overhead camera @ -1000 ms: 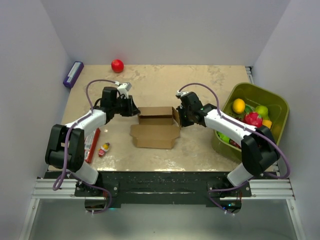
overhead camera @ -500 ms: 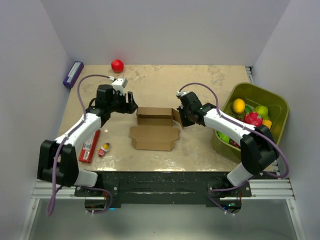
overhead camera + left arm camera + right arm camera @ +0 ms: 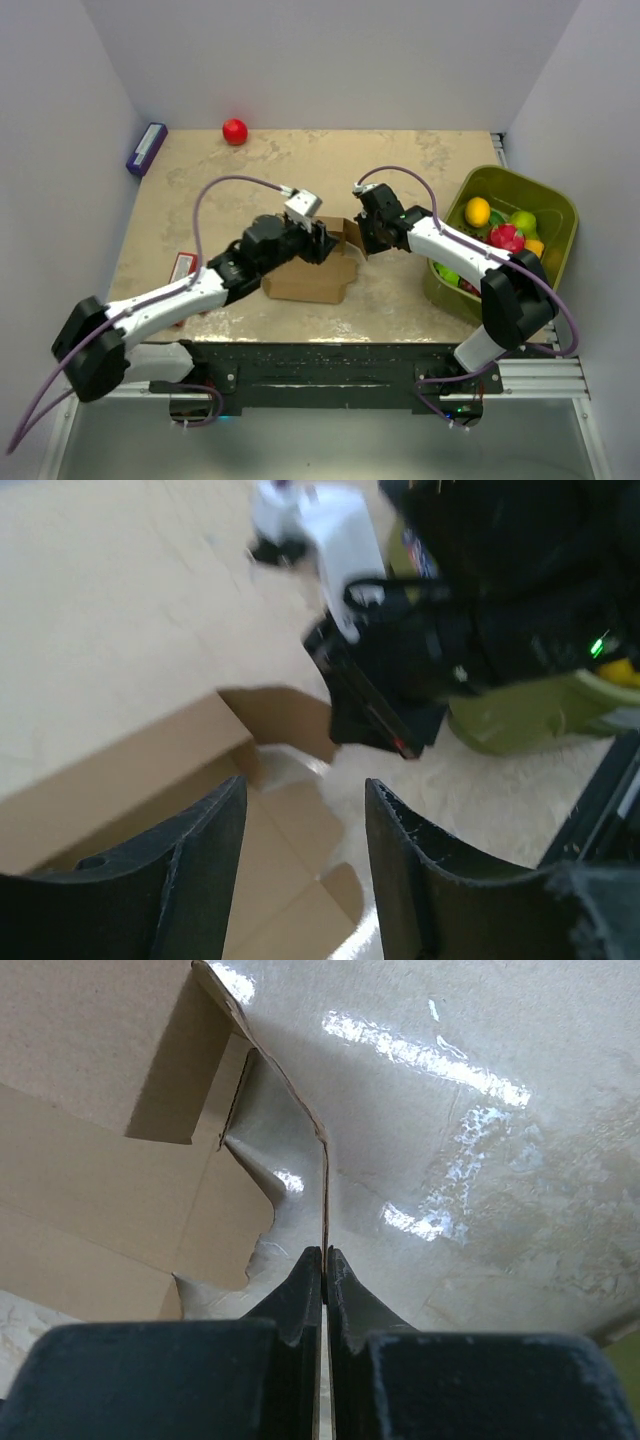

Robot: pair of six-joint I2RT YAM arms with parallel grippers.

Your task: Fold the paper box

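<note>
Flap control governs this fold: with my right claw [image 3: 323, 1255] clenched on the end flap [image 3: 350, 232] of the paper box [image 3: 310, 280] at mid bench [image 3: 420, 160], I should press my released left claw [image 3: 303, 805] along the crease.

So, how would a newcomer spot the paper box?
Start at the beige table, left of the green bin. The paper box is the brown cardboard sheet with cut flaps at the middle, one raised flap pinched by the right claw; nothing else there is plain cardboard.
</note>
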